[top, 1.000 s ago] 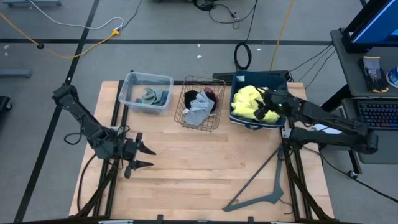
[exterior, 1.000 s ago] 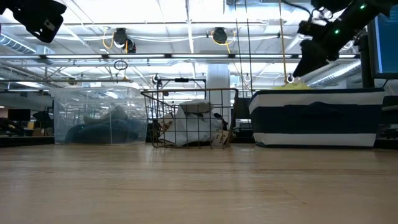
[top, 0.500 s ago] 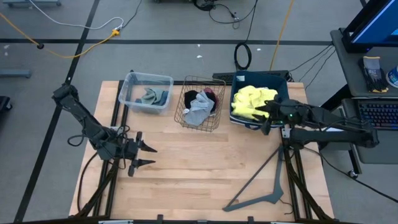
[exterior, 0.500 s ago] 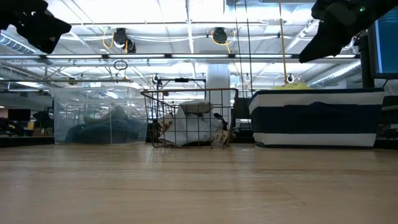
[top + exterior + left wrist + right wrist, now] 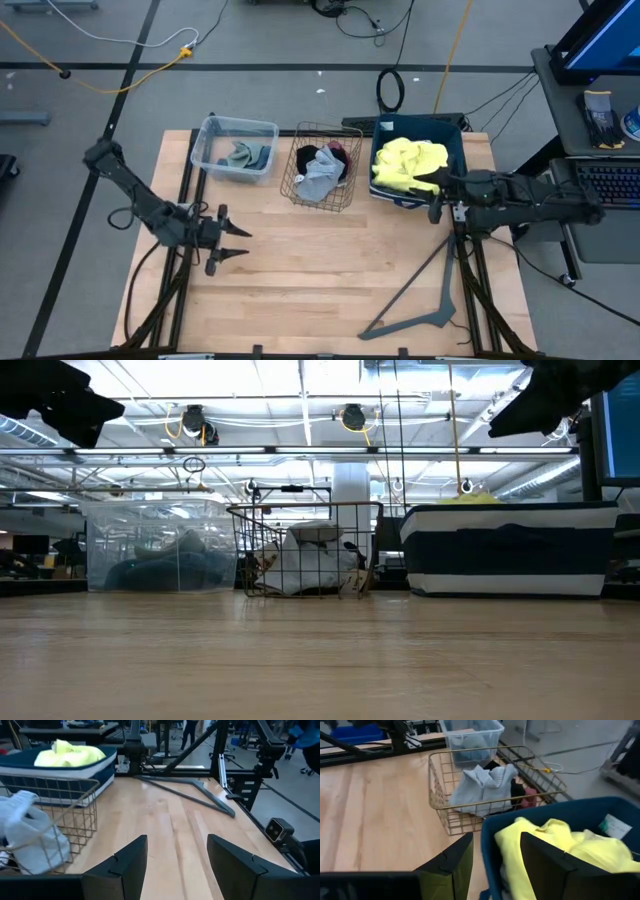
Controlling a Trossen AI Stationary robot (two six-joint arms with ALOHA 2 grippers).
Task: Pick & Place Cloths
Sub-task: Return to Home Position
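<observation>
A yellow cloth (image 5: 408,163) is heaped in the navy bin (image 5: 455,150) at the table's far right. Light grey, black and maroon cloths (image 5: 322,172) lie in the wire basket (image 5: 300,190) at the far middle. A grey-green cloth (image 5: 245,155) lies in the clear bin (image 5: 215,130) at the far left. My right gripper (image 5: 437,200) hangs open and empty by the navy bin's near right corner, with the yellow cloth (image 5: 555,845) just ahead of it. Over the left part of the table my left gripper (image 5: 238,241) is open and empty, pointing toward the table's right.
A grey V-shaped metal bar (image 5: 425,300) lies on the near right of the table. Bare wood (image 5: 320,260) spans the middle and near side. A desk with a keyboard (image 5: 605,185) stands beyond the right edge.
My right gripper has swung from above the yellow cloth toward the table's near and right edges, ending beside the navy bin's near right corner with nothing in it. My left gripper has drifted a little toward the far edge. The cloths have kept still.
</observation>
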